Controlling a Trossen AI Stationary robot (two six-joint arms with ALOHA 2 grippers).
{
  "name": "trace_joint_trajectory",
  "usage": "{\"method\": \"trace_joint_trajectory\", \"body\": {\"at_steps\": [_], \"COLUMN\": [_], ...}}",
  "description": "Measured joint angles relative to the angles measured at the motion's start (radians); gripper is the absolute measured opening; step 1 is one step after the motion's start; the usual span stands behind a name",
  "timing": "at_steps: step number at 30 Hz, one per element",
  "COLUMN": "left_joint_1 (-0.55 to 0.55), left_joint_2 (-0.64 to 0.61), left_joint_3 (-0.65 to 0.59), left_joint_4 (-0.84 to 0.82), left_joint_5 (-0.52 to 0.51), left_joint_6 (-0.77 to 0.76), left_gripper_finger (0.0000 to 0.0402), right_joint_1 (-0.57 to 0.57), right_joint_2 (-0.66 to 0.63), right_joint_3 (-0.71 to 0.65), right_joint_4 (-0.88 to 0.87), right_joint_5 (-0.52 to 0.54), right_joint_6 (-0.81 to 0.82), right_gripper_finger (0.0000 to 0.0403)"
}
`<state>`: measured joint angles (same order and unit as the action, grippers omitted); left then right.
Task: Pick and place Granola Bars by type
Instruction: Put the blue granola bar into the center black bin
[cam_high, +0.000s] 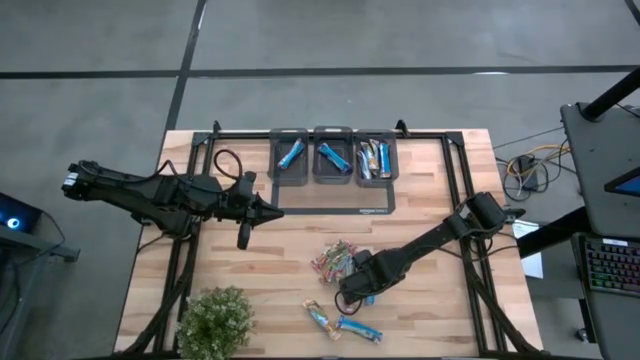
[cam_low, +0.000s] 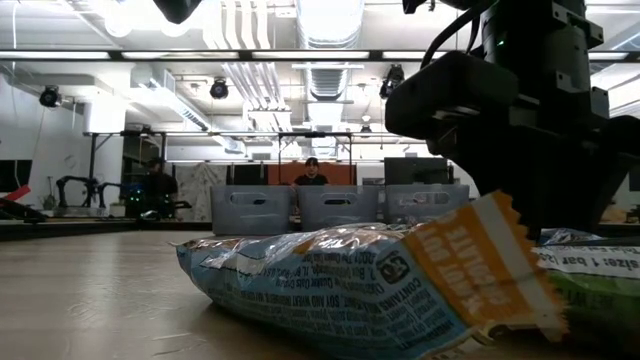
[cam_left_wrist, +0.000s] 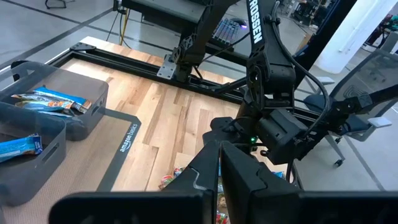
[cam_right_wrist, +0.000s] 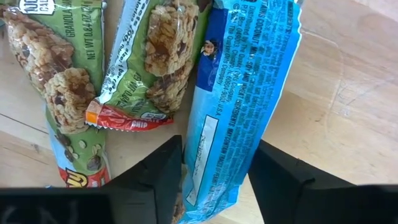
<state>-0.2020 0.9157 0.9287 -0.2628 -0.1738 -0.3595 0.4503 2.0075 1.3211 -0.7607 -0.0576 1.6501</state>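
The right claw (cam_high: 352, 296) is down at the bench (cam_high: 270, 260) near the front middle, at the edge of a loose heap of granola bars (cam_high: 335, 262) in green, red and orange wrappers. In the right wrist view its two dark fingers (cam_right_wrist: 155, 177) stand on either side of a blue-wrapped granola bar (cam_right_wrist: 245, 93), partly open, with the wrapper lying between them; whether the pads already press on it cannot be told. That blue bar lies flat on the wood, just beside two green-wrapped bars (cam_right_wrist: 155, 56) whose pictured oat clusters show clearly, one of them with a red end tucked against the blue one.

More bars (cam_high: 340, 325) lie nearer the front edge of the bench, a blue and a multicoloured one close together. From the low view, a blue and orange wrapper (cam_low: 380, 280) fills the foreground, with the right arm's dark bulk above and behind it.

At the back of the bench three dark bins (cam_high: 333, 155) sit side by side on a tan mat (cam_high: 340, 205) with a dark border. The left bin and the middle one each hold a blue bar, and the right bin holds several bars of mixed colours.

The left claw (cam_high: 266, 212) hangs over the mat's left edge, well apart from the bars, its fingers (cam_left_wrist: 249, 186) closed together on nothing.

A leafy green plant (cam_high: 215, 322) stands at the bench's front left corner
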Motion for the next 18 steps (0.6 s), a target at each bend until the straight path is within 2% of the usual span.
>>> {"method": "trace_joint_trajectory", "body": {"at_steps": [18], "left_joint_1": [0.000], "left_joint_2": [0.000], "left_joint_3": [0.000], "left_joint_4": [0.000], "left_joint_5": [0.000], "left_joint_6": [-0.004], "left_gripper_finger": [0.0000], "right_joint_1": [-0.006], "right_joint_2": [0.002], "right_joint_3": [-0.006], "right_joint_4": [0.011], "right_joint_5": [-0.003], "right_joint_6": [0.015], "right_gripper_finger": [0.0086]}}
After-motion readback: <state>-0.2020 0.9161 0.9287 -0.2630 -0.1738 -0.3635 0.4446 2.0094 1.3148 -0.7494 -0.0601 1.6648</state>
